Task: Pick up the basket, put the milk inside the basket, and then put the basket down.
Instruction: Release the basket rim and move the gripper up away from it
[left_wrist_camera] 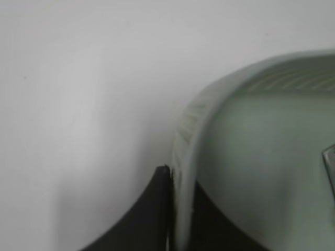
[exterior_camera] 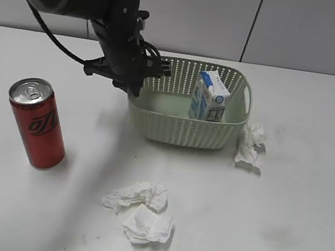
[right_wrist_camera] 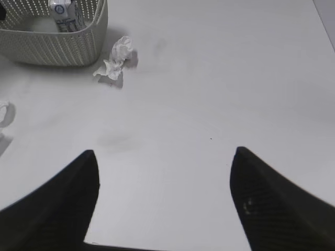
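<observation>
On the white worktop (exterior_camera: 307,203) sits the basket (exterior_camera: 183,128), with the milk (exterior_camera: 209,97) standing upright inside it toward the right side. At the basket's left rim, the left gripper (exterior_camera: 137,82) has its jaws closed on the wall, one finger (left_wrist_camera: 141,214) outside. Well apart, the right gripper (right_wrist_camera: 165,180) hangs over bare worktop, jaws spread wide. A red can (exterior_camera: 36,123) stands left; crumpled tissues (exterior_camera: 140,213) lie in front.

White table (exterior_camera: 307,203): basket (exterior_camera: 179,130), can (exterior_camera: 36,123), tissues (exterior_camera: 141,211)
</observation>
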